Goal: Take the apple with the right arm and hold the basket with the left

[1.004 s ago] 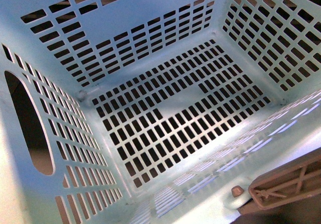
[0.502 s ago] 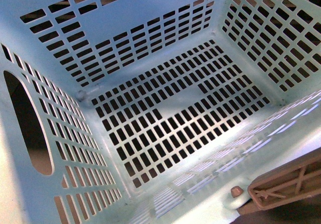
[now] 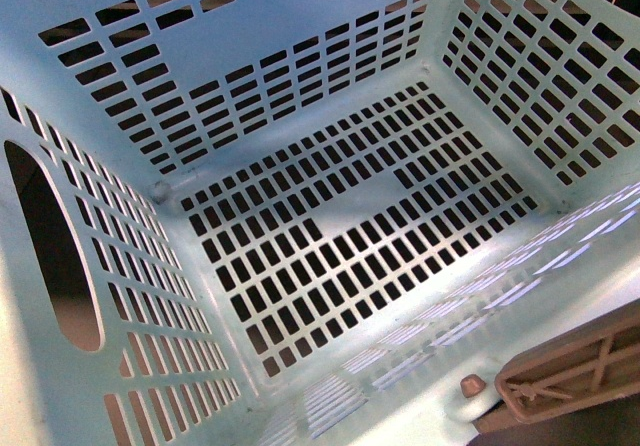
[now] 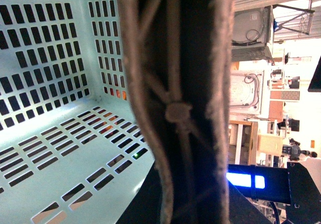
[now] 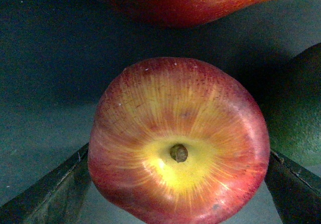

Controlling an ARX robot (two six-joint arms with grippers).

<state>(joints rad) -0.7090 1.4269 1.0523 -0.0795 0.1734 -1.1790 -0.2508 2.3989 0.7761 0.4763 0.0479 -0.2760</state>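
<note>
The pale turquoise basket [image 3: 250, 26] fills the front view; its slotted floor is bare and an oval handle cut-out shows on one wall. My left gripper [image 3: 560, 381], brown with a lattice pattern, is shut on the basket's near rim at the lower right. In the left wrist view its finger [image 4: 175, 108] blocks the middle, with the basket's inside [image 4: 50, 58] beside it. In the right wrist view the red apple [image 5: 178, 143], its yellow stem end facing the camera, sits between the dark fingers [image 5: 45, 194] of my right gripper [image 5: 178, 189], which is shut on it.
A darker maroon elongated fruit [image 5: 190, 0] lies just beyond the apple, and a dark green fruit [image 5: 301, 113] lies close beside it, on a dark surface. Behind the left finger are workshop shelves and a blue lit panel [image 4: 246, 180].
The basket has shifted very slightly leftward in the front view. The left gripper stays on its rim.
</note>
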